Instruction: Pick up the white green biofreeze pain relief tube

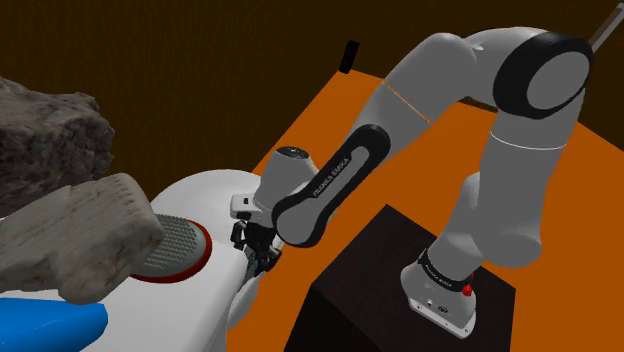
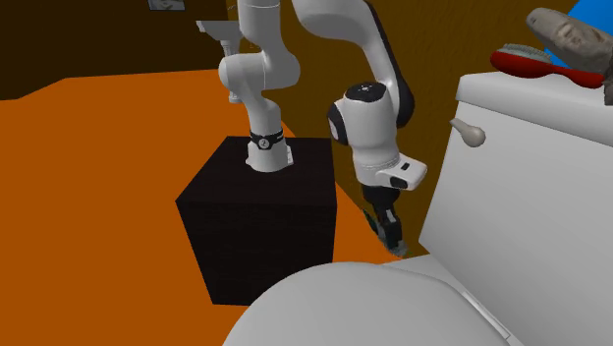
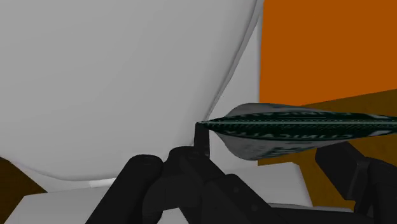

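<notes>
The claw point(image 1: 258, 255) was clenched on the white-and-green tube point(image 3: 299, 124) above the white toilet point(image 2: 373, 305). In the shoulder view, a red-rimmed brush point(image 1: 180, 245) lay at the claw's nine o'clock.

Under the gripper point(image 3: 264, 159), a smooth white toilet lid point(image 3: 114, 83) with a soft sheen; at its tip, a tube point(image 3: 286, 127) with ribbed dark green skin; behind, a matt black stand point(image 2: 255, 226).

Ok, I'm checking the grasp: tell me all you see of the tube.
In the wrist view the tube is seen edge-on: a thin dark green band with pale markings, swelling to a white rounded body toward the gripper. It lies crosswise close before the gripper, with the white toilet and orange floor behind. Whether it is gripped I cannot tell.
</notes>
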`<act>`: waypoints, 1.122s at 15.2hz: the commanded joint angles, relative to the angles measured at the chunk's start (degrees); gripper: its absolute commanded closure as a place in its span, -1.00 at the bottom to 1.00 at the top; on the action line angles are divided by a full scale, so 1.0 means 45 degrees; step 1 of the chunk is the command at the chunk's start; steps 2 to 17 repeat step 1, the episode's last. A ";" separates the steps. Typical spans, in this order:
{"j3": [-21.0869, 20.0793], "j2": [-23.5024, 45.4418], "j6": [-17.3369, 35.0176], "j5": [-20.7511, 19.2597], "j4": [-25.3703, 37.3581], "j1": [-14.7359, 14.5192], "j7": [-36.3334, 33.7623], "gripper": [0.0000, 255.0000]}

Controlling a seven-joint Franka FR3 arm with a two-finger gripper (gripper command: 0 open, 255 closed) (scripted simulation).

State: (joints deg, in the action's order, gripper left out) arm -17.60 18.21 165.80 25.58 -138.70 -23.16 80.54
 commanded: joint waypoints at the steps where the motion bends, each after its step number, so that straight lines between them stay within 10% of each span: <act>1: 0.0002 -0.0150 -0.0095 -0.0004 -0.0054 -0.0005 -0.0038 1.00; 17: 0.0002 -0.0150 -0.0095 -0.0004 -0.0054 -0.0005 -0.0038 1.00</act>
